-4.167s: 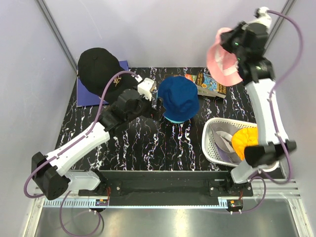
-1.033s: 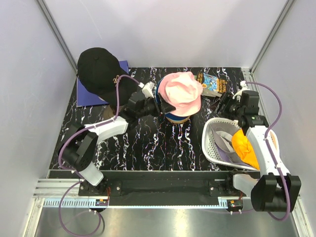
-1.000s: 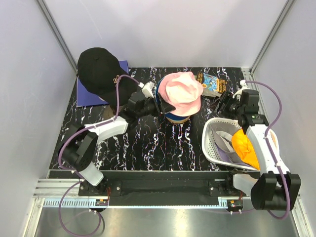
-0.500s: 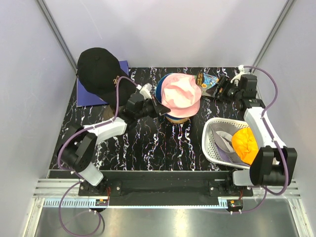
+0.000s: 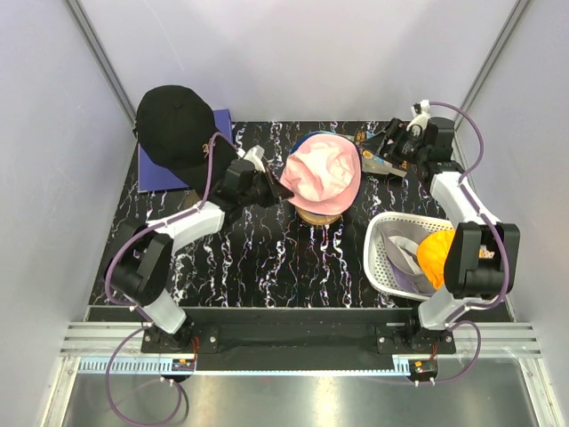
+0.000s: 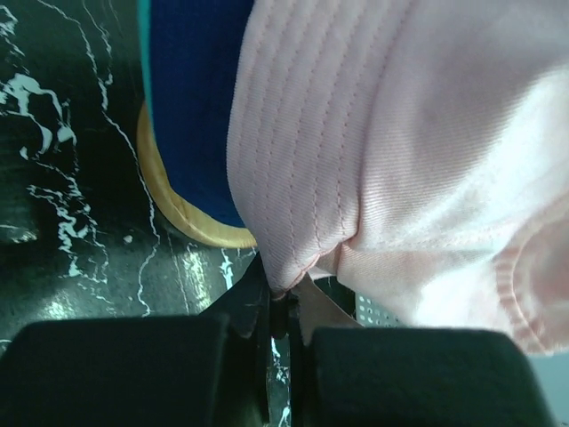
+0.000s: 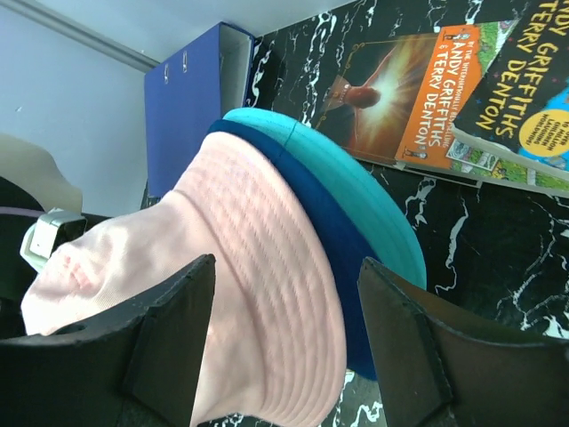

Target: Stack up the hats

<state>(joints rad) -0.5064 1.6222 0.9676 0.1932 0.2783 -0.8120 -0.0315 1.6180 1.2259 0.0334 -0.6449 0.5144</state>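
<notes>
A pink hat (image 5: pixel 322 174) sits tilted on top of a blue hat (image 6: pixel 196 116) and a teal hat (image 7: pixel 356 191), all stacked on a cream head (image 6: pixel 182 213). My left gripper (image 5: pixel 274 189) is shut on the pink hat's left brim (image 6: pixel 280 283). My right gripper (image 5: pixel 384 147) hangs open at the back right, facing the stack without touching it (image 7: pixel 286 267). An orange hat (image 5: pixel 440 258) and a lavender hat (image 5: pixel 404 260) lie in the white basket (image 5: pixel 380 238). A black cap (image 5: pixel 173 120) sits at the back left.
Three paperback books (image 5: pixel 378 153) lie on the table under my right gripper, also in the right wrist view (image 7: pixel 400 98). A blue binder (image 5: pixel 191 169) lies under the black cap at the back left. Grey walls close in on both sides.
My left gripper has shut on the pink hat's brim and tugged it to the left, tilting the hat. My right arm has come down at the back right by the books.
</notes>
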